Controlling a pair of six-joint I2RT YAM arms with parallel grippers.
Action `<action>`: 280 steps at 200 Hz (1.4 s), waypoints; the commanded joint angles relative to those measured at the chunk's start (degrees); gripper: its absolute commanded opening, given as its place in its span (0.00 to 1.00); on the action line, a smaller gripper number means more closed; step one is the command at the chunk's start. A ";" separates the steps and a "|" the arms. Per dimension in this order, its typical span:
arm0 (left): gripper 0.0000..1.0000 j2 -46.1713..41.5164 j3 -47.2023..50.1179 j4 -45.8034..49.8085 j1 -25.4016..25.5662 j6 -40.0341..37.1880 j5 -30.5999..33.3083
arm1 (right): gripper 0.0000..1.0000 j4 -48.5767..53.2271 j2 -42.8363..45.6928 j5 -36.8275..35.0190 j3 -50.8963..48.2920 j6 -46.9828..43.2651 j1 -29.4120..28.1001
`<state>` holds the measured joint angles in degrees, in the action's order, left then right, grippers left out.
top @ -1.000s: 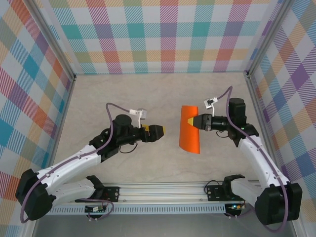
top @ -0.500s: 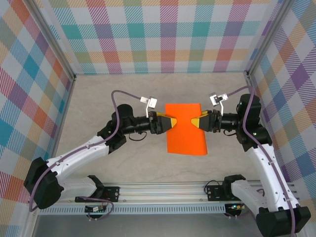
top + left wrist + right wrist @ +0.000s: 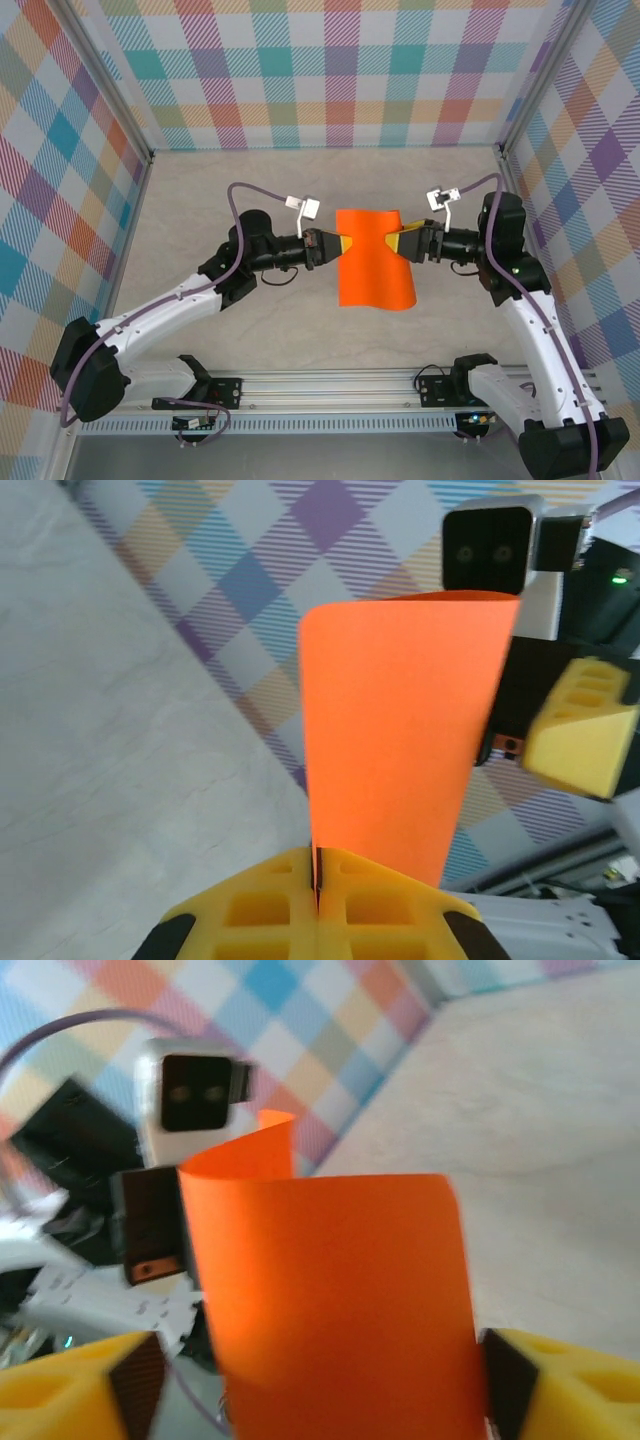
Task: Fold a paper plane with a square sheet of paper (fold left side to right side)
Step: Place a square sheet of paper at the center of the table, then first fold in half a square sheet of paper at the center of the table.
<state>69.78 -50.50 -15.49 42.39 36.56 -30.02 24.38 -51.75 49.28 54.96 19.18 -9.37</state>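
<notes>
Now that the left gripper (image 3: 337, 246) has pinched the square sheet of paper (image 3: 375, 265) and the right gripper (image 3: 404, 244) just spread open, left can probably swing the fold rightward.

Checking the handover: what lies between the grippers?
The bright orange square sheet of paper, pinched by the left gripper, spans to the right gripper; top view.

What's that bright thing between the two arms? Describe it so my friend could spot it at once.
Find the pale table inside the plaid walls and look to its middle. There, between the left gripper and the right gripper, is a curved sheet of paper, pinched at its edge by the left one. It is the only orange thing there.
</notes>
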 commanded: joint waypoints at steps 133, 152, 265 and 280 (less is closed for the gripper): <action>0.00 40.30 -28.08 38.95 -15.93 -19.76 11.94 | 1.00 -4.93 -34.44 -16.49 -1.74 11.63 -3.05; 0.00 40.88 -28.76 39.98 -15.94 -20.47 11.41 | 1.00 -10.36 -41.38 -14.09 0.66 13.53 -5.34; 0.09 42.30 -33.26 43.93 -15.94 -21.77 8.77 | 0.83 -14.09 -59.14 -15.62 7.28 14.18 -9.26; 0.26 42.05 -33.18 42.41 -15.94 -19.30 4.92 | 0.83 -12.96 -59.33 -16.44 6.54 13.56 -9.44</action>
<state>111.18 -82.32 27.03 26.79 15.59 -19.70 7.79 -109.14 34.48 61.84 34.87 -18.06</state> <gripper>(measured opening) 0.153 0.828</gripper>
